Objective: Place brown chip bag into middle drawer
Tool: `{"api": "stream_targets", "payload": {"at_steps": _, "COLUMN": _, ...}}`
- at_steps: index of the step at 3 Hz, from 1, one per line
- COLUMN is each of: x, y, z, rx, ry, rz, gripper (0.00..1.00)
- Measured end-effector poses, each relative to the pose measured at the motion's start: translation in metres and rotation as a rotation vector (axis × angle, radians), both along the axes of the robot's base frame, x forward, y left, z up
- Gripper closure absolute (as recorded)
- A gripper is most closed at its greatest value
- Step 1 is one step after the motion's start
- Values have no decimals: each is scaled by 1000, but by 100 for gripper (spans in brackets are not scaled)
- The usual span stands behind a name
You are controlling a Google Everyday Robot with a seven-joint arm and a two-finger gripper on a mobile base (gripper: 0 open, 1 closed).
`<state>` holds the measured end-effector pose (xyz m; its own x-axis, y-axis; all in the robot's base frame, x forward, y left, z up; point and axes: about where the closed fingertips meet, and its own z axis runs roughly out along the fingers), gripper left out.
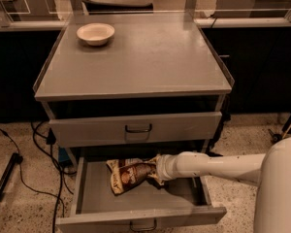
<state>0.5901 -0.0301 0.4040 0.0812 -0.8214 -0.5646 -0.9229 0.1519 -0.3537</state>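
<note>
Drawer contents: the brown chip bag (128, 174) lies inside the open middle drawer (141, 200), toward its rear. Its long axis slants from front-left to back-right. Its right end meets the hand (156, 169), which reaches in from the right on a white arm (208, 165). Whether the hand is clamped on the bag cannot be told. A cream bowl (95, 33) sits on the worktop (150, 57).

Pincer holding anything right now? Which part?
Cannot tell. The pincer sits at the right end of the brown chip bag, inside the open middle drawer; the contact is hidden.
</note>
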Motion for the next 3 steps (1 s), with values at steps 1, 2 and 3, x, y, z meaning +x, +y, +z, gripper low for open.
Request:
{"api": "stream_targets", "payload": {"at_steps": 1, "x": 0, "y": 0, "z": 0, "rx": 0, "ry": 1, "rz": 0, "gripper": 3}}
{"api": "stream_targets", "payload": {"at_steps": 2, "x": 1, "y": -3, "z": 4, "rx": -19, "ry": 44, "rz": -15, "gripper": 0}}
{"api": "stream_targets", "payload": {"at_steps": 3, "x": 1, "y": -3, "z": 4, "rx": -20, "ry": 48, "rz": -16, "gripper": 0}}
